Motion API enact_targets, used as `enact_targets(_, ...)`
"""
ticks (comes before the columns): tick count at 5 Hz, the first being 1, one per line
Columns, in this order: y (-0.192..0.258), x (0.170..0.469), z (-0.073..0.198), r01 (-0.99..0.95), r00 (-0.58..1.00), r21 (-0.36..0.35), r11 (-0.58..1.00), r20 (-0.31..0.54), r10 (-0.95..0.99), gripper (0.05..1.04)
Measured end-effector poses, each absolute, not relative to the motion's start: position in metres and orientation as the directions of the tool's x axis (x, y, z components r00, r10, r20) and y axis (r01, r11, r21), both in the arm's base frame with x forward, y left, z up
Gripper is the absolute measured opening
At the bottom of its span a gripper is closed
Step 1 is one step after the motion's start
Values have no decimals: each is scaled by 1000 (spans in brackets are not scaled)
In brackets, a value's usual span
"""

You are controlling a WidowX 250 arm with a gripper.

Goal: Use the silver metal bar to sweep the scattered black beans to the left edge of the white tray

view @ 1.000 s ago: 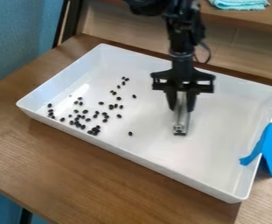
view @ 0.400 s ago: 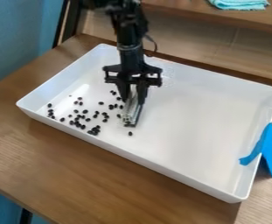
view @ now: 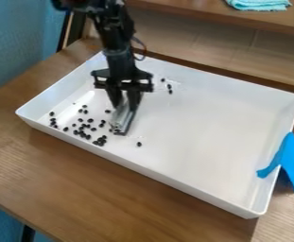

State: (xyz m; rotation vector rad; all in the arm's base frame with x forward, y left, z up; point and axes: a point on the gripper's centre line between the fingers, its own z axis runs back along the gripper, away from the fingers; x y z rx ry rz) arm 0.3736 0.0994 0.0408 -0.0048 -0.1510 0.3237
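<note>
Camera view: a wooden table [view: 67,184] lies under a white tray [view: 199,186]. Above the tray's left half, as seen, hangs the black gripper [view: 125,107], closed on a metal bar [view: 122,120] that slants down to the tray's floor. Blue tape [view: 293,163] drapes over the tray's right rim, and a teal cloth [view: 259,4] rests beyond its far side. Small black beans [view: 103,138] lie scattered inside the tray, mostly near its left end, some right beside the bar's lower tip.
</note>
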Motion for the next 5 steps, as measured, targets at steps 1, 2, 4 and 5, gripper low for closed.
enact_targets(1,145,368,45,-335,933,4,942,141,331,375)
enact_targets(2,164,368,44,-322,939,33,946,135,315,375)
enact_targets(4,181,356,48,-233,970,-44,971,56,235,375)
enact_targets(5,163,356,75,-222,970,-133,966,71,233,375)
